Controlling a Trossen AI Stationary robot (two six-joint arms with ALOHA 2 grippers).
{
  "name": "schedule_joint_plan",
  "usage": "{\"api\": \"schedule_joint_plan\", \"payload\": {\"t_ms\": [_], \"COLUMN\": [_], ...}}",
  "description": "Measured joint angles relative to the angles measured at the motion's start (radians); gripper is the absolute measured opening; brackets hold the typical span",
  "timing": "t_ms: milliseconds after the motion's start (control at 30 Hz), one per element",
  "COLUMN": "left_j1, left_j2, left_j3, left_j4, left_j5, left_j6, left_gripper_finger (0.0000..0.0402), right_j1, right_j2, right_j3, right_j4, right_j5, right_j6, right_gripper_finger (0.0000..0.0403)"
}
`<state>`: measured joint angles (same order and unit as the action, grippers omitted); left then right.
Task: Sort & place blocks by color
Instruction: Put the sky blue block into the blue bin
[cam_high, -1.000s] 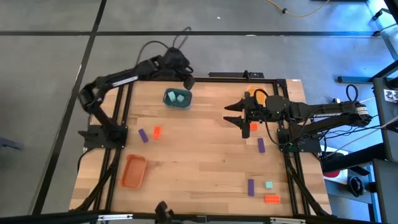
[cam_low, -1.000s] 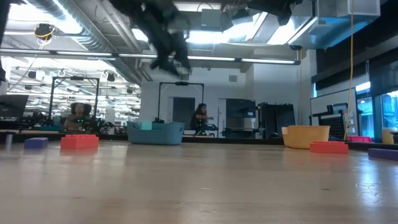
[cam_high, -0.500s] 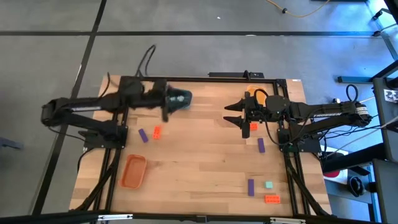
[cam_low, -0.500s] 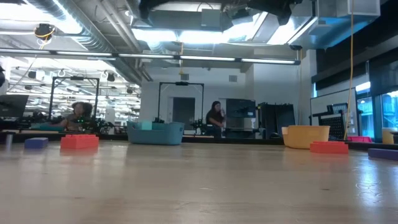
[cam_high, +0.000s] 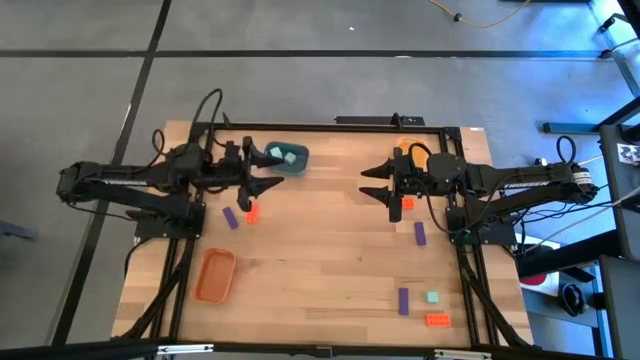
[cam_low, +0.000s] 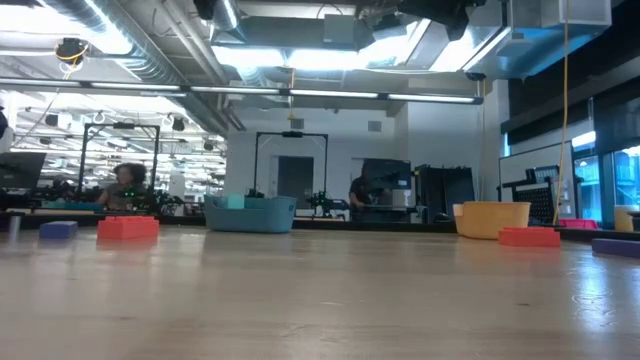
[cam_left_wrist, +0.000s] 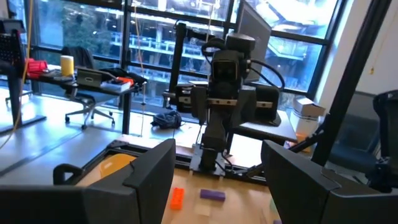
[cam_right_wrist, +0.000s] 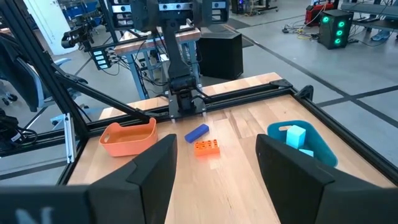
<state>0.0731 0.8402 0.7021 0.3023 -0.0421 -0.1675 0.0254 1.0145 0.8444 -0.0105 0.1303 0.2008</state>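
Observation:
Two pale teal blocks lie in the blue tray at the far left. A purple block and an orange-red block lie on the table near it. My left gripper hangs open and level above them, holding nothing. My right gripper hangs open and empty at the far right, with an orange-red block on the table below its arm. A purple block lies nearer. Another purple block, a teal block and an orange-red block lie near the right front corner.
An orange tray stands near the left front. A yellow-orange tray stands at the far right, partly under my right arm. The middle of the wooden table is bare. In the low view both arms hang high above the table; people move in the room behind.
My left gripper has swung from above the blue tray's far side back toward the table's left and near edges, tipping from pointing down to level. It has stayed open. The teal blocks lie in the blue tray as before.

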Motion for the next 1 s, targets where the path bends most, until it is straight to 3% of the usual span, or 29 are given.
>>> {"api": "schedule_joint_plan", "payload": {"t_ms": [233,467,567,667,800,1000], "left_j1": [0.000,0.000,0.001,0.000,0.001,0.000], "left_j2": [0.000,0.000,0.000,0.000,0.000,0.000], "left_j3": [0.000,0.000,0.000,0.000,0.000,0.000], "left_j4": [-0.002,-0.002,-0.002,-0.002,-0.002,-0.002], "left_j5": [0.000,-0.039,-0.050,-0.050,-0.050,-0.050], "left_j6": [0.045,0.048,0.048,0.048,0.047,0.047], "left_gripper_finger": [0.0229,0.0229,0.0229,0.0229,0.0229,0.0229], "right_j1": [0.000,-0.009,-0.017,-0.001,0.114,0.428], "right_j2": [0.000,0.000,0.000,0.000,0.004,0.066], "right_j3": [0.000,0.001,0.021,0.034,0.035,0.035], "right_j4": [0.000,-0.032,-0.148,-0.314,-0.553,-0.858], "right_j5": [0.000,-0.006,-0.088,-0.247,-0.400,-0.365], "right_j6": [0.017,0.285,0.431,0.606,0.888,1.395], "right_gripper_finger": [0.0222,0.0222,0.0222,0.0222,0.0222,0.0222]}}
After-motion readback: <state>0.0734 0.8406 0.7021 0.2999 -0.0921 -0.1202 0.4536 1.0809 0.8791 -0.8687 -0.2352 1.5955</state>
